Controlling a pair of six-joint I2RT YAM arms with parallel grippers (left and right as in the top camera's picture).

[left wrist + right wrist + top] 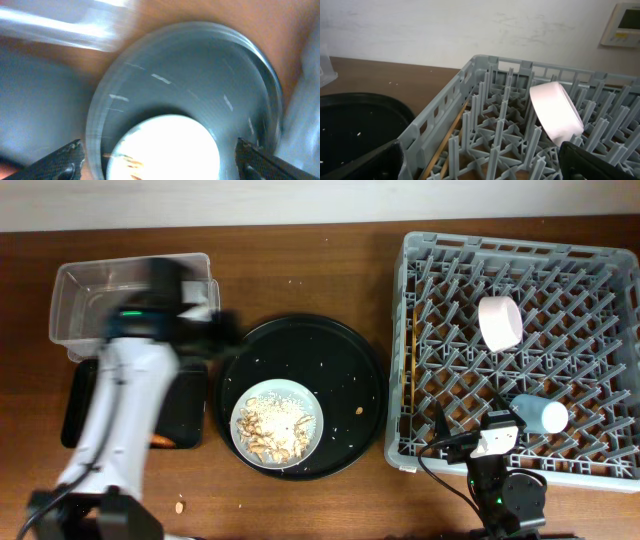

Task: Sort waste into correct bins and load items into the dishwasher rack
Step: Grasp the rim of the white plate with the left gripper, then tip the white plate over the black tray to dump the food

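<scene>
Centrally, pale crumbly scraps (272, 428) on round plate (312, 418).

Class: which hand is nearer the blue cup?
Right. The right hand is at the rack edge, close to the blue cup; the left hand is far off beside the clear tub.

The overhead camera looks straight down on the whole table (300, 260). My left wrist camera faces down, close over the round black tray (200, 75). My right one looks low across the dishwasher rack (445, 112). Overhead shares both.
</scene>
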